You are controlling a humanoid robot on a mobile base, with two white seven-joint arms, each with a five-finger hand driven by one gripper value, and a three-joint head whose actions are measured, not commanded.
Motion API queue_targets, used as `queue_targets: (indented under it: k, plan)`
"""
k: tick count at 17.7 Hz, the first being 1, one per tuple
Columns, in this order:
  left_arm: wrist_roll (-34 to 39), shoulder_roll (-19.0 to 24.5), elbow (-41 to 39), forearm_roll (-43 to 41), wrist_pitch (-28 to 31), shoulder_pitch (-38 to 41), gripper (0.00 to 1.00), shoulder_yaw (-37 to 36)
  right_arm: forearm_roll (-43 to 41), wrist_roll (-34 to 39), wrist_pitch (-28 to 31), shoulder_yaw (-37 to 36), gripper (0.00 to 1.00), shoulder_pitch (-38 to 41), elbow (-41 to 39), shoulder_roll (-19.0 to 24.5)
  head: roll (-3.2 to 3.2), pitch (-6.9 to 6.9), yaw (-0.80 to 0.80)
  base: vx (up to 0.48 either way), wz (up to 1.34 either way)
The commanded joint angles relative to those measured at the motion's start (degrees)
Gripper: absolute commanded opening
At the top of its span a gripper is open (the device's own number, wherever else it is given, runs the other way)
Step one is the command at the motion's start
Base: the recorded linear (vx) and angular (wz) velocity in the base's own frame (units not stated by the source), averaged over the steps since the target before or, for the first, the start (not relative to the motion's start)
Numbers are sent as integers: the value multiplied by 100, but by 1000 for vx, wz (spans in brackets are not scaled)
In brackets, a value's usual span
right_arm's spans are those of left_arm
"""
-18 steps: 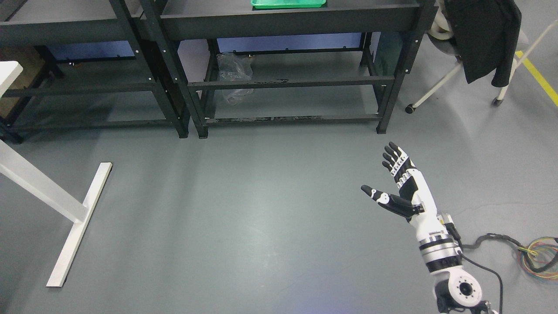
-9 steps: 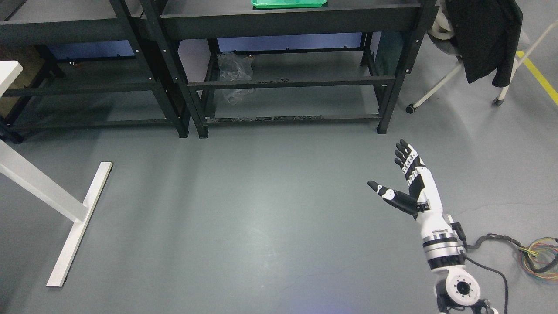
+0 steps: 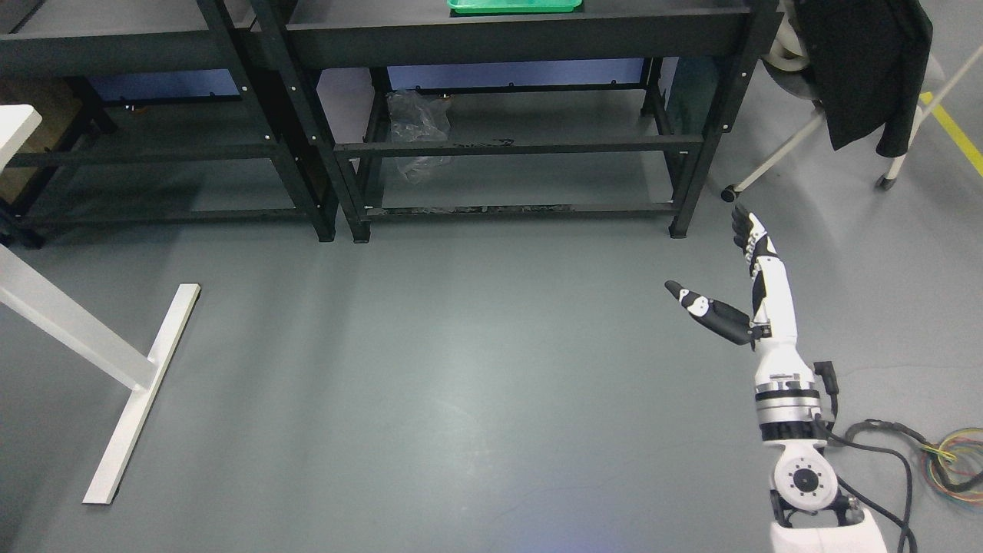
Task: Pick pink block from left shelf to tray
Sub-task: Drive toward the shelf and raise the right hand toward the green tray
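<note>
The right hand (image 3: 756, 288) is hanging over the grey floor (image 3: 461, 384) with its fingers (image 3: 743, 226) spread and grasping nothing, well apart from the green tray (image 3: 514, 6) sitting on the black shelf (image 3: 522, 34), while the pink block is showing nowhere.
</note>
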Motion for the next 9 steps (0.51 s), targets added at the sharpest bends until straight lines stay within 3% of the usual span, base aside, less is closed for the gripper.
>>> queue_targets:
  k: [1,4,6,9]
  plan:
    - [3,100,-100,0,-3,-167,100,0,3567,-162,-196,-18,100,39,-51,-185,0,0,0,82,91]
    - [3,100,-100,0,-3,-167,100,0,3977,-347,-390,-35,99,48,-148,-193,0,0,0,137,136]
    - [3,100,-100,0,-3,-167,100,0,5099,-600,-364,-44,99,48,-183,-228,0,0,0,177,167]
    - [3,100,-100,0,-3,-167,100,0,5613,-1339,30,-27,99,48,-262,-229,0,0,0,212,211]
